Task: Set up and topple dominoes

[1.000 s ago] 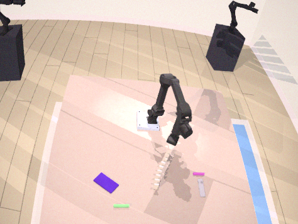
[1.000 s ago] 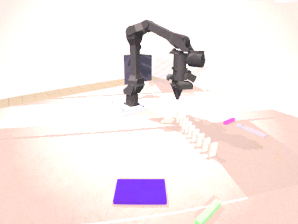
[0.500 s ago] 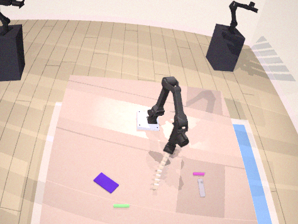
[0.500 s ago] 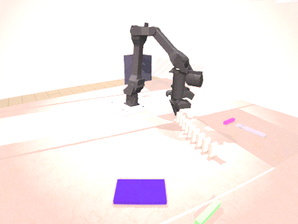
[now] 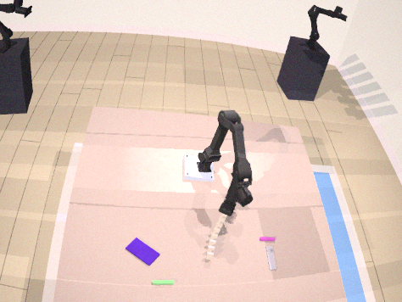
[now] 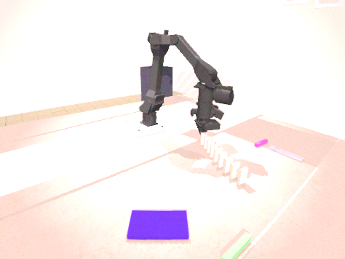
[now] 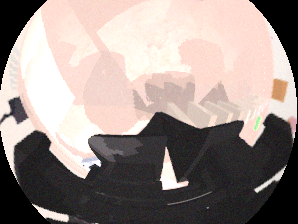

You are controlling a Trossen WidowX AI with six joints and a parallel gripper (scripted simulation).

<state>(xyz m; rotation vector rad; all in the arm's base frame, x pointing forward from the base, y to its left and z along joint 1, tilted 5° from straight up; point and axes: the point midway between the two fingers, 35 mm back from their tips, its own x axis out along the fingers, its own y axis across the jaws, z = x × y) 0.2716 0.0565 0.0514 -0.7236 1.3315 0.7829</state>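
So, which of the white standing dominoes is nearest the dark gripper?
The domino at the arm-side end of the row, directly under the shut, empty gripper; the others stretch away toward the far-end domino.

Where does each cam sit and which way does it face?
Top: high overhead, tilted down at the mat; whole arm shows.
Exterior: low at the mat's far edge, facing the arm's base past the purple card; whole arm shows.
Wrist: on the gripper, looking down; dark shut fingers show, with the mat and domino row beyond.
Shared: all three show the domino row.
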